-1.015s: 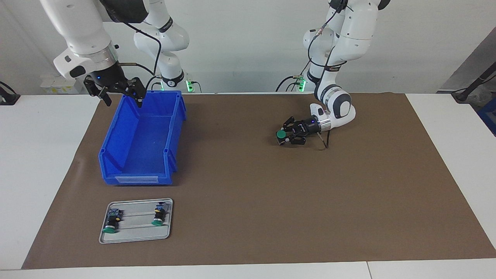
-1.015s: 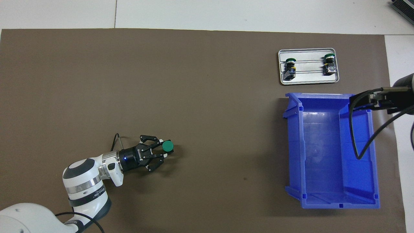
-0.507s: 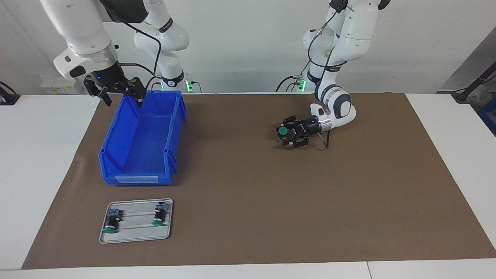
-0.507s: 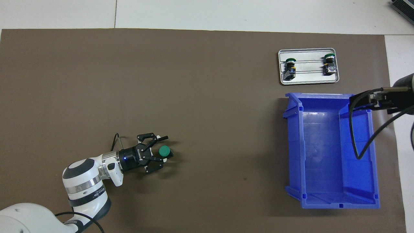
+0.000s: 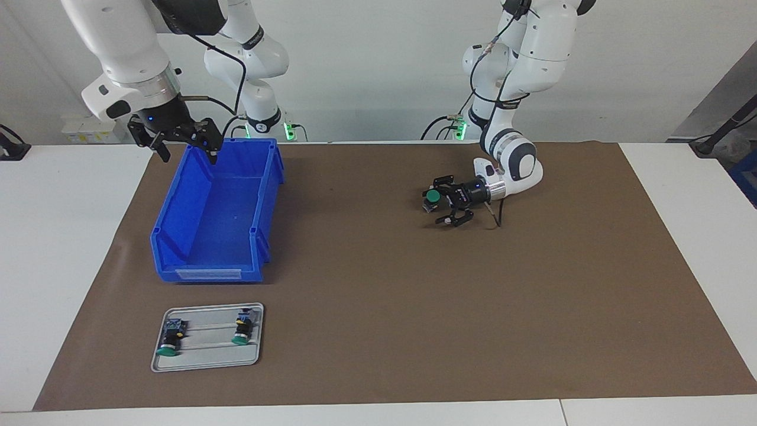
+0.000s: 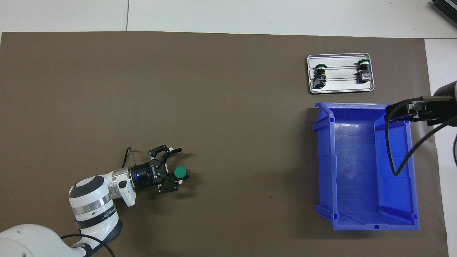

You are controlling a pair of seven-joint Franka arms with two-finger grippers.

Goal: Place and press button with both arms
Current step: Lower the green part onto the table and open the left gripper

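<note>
Facing view high across table, overhead steeply down, both sharing brown mat

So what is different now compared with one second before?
The left tool has opened, but the button still clings to one of its fingers, a little nearer to the arm's wrist than before. The right tool is still open over the blue bin. The tray with two buttons has not moved.

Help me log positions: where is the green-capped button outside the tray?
The button is at the left arm's end, clinging to one of the open fingers of the left gripper.
</note>
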